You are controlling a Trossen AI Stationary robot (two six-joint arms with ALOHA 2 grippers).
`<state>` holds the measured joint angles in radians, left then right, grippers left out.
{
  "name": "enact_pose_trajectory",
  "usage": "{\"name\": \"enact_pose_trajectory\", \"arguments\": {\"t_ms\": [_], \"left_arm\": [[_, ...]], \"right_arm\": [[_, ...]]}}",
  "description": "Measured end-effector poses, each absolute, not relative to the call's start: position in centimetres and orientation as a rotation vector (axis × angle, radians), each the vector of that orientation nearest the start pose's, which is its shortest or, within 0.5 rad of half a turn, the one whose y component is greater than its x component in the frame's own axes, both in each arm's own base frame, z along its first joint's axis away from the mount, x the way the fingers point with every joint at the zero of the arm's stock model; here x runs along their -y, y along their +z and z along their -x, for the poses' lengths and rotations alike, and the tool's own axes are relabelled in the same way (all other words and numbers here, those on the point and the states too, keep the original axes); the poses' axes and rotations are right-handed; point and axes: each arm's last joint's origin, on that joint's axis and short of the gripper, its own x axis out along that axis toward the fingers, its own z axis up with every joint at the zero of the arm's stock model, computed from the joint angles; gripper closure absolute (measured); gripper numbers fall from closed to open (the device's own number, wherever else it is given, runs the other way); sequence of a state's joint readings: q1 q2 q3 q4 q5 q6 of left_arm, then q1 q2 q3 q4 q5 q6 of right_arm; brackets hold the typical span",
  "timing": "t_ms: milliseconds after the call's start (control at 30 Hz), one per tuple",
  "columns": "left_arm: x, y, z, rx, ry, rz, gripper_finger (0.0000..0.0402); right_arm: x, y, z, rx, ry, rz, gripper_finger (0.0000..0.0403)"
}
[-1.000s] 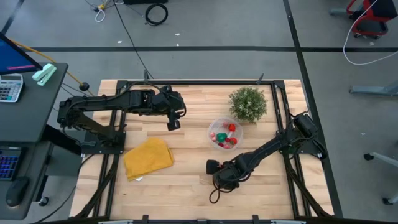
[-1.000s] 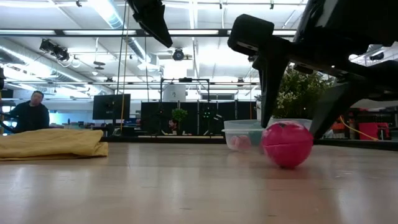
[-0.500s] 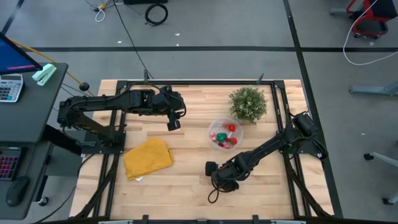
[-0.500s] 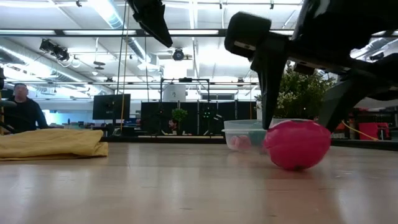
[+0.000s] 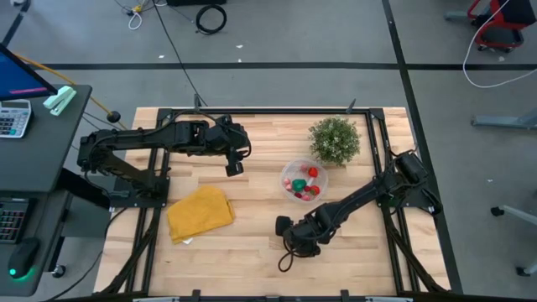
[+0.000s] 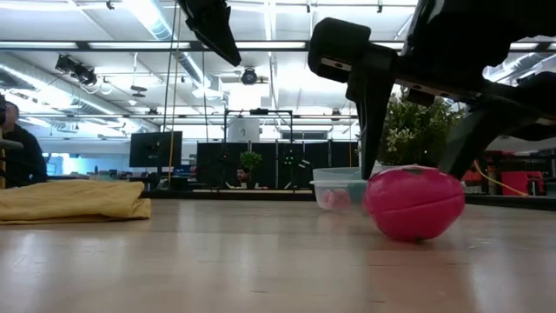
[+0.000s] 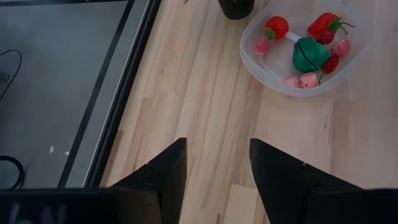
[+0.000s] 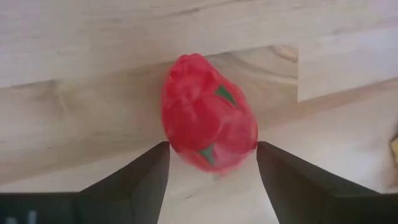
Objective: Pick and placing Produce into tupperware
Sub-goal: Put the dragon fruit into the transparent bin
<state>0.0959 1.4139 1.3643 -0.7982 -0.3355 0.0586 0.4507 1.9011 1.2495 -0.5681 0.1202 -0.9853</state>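
Observation:
A red-pink toy fruit [image 6: 414,203] lies on its side on the wood near the table's near edge, also seen in the right wrist view [image 8: 208,121]. My right gripper [image 8: 211,174] is open and low over it, one finger on each side; in the high view the gripper [image 5: 292,239] hides the fruit. The clear round tupperware [image 5: 304,179] sits mid-table and holds several red, pink and green pieces [image 7: 309,55]. My left gripper [image 7: 214,162] is open and hovers above the table, left of the tupperware [image 5: 234,168]. My right gripper comes from above, pointing down, with its fingers [image 8: 149,180] on either side of the fruit's wide middle [image 8: 186,143]. The fruit rests on the table. Whether the fingers touch it I cannot tell.
A bushy green potted plant [image 5: 334,139] stands just beyond the tupperware. A folded yellow cloth [image 5: 200,211] lies at the near left. Bare wood lies between cloth and right gripper. A person sits in the room at the far left [image 6: 17,152].
My right gripper has crept a little toward the table's left and near edges and settled around the fruit. In the low view the fruit has turned and shifted, showing wider and more oval than a second ago. The left arm has kept still.

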Motion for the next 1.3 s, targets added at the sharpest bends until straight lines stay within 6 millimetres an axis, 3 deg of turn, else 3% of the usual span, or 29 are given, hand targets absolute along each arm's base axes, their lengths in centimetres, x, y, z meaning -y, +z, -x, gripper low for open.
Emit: {"name": "enact_pose_trajectory", "arguments": {"t_ms": [467, 600, 700, 933, 1100, 1300], "left_arm": [[-3.7, 34.1, -28.7, -0.861, 0.380, -0.156, 0.0222], [-3.7, 34.1, -28.7, -0.861, 0.380, -0.156, 0.0221], [-3.7, 34.1, -28.7, -0.861, 0.380, -0.156, 0.0221], [-3.7, 34.0, -28.6, -0.868, 0.381, -0.153, 0.0224], [-3.7, 34.0, -28.7, -0.858, 0.401, -0.112, 0.0221], [-3.7, 34.0, -28.7, -0.852, 0.412, -0.088, 0.0228]], "right_arm": [[-16.7, 16.2, -33.0, -0.989, 0.790, 1.180, 0.0171], [-16.7, 16.2, -33.0, -1.011, 0.712, 1.198, 0.0155], [-16.3, 16.4, -33.0, -1.057, 0.561, 1.152, 0.0143], [-14.4, 19.6, -31.2, -1.173, 0.173, 0.788, 0.0137], [-13.8, 23.1, -29.9, -1.110, 0.078, 0.445, 0.0145], [-13.8, 25.4, -28.9, -1.065, -0.011, 0.049, 0.0155]]}}
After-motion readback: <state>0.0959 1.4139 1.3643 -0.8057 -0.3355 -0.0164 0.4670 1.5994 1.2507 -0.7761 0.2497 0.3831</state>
